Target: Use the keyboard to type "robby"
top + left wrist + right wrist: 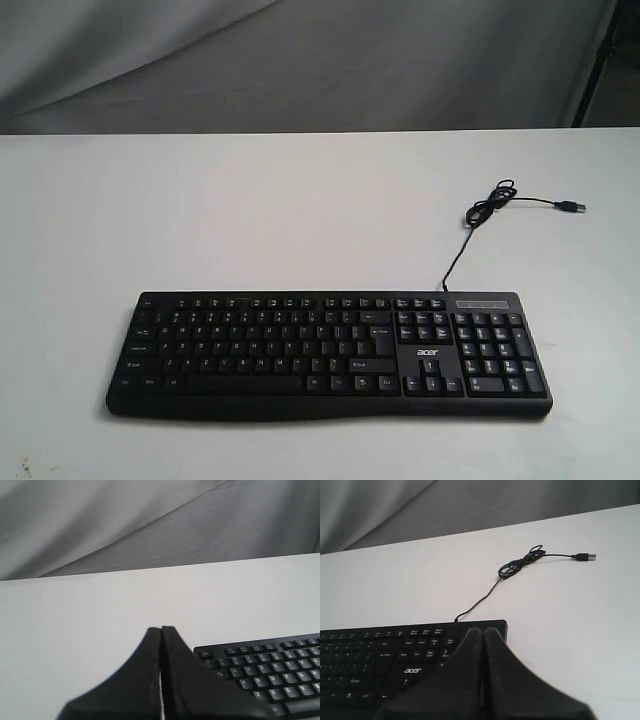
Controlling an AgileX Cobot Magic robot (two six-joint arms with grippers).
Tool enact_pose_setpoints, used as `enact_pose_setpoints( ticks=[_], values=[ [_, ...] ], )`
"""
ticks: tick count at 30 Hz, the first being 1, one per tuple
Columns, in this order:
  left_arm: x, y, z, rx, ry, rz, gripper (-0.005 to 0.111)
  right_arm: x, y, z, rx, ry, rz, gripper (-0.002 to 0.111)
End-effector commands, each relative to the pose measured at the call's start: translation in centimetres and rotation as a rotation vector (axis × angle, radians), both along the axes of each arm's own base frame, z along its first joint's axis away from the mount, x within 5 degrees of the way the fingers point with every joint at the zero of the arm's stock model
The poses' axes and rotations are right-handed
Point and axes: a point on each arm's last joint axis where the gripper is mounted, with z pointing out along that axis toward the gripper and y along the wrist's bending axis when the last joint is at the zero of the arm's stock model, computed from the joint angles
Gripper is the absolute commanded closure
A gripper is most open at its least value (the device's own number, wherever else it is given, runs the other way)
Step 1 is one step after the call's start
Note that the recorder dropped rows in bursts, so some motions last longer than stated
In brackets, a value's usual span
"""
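Note:
The black keyboard (pixel 330 355) with white legends and an "acer" logo lies flat near the front of the white table. Its thin black cable (pixel 490 212) runs back to a loose coil and a free USB plug (pixel 572 207). Neither arm shows in the exterior view. In the left wrist view my left gripper (pixel 161 629) is shut and empty, held beside the keyboard's Esc corner (pixel 265 672). In the right wrist view my right gripper (pixel 484 630) is shut and empty, in front of the number-pad end of the keyboard (pixel 380 665). The cable (pixel 520 564) lies beyond it.
The white table (pixel 250 220) stretches back to a grey cloth backdrop (pixel 300 60). A dark stand leg (pixel 600 60) shows at the far right behind the table.

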Motion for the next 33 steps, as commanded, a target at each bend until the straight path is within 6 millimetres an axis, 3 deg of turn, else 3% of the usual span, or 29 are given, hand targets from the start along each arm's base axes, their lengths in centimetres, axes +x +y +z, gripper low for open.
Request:
enact_pose_setpoints(
  ticks=[1,8,33],
  values=[
    [0.0,0.0,-0.1,0.001,-0.007,-0.006,0.107,-0.2,-0.2,-0.4,-0.014,0.034,-0.020,0.108],
    [0.0,0.0,-0.1,0.001,-0.007,-0.006,0.107,-1.0,-0.3,-2.1,0.029,0.246,-0.053,0.108],
    [0.0,0.0,-0.1,0.001,-0.007,-0.006,0.107,-1.0,-0.3,-2.1,0.029,0.246,-0.053,0.108]
  ],
)
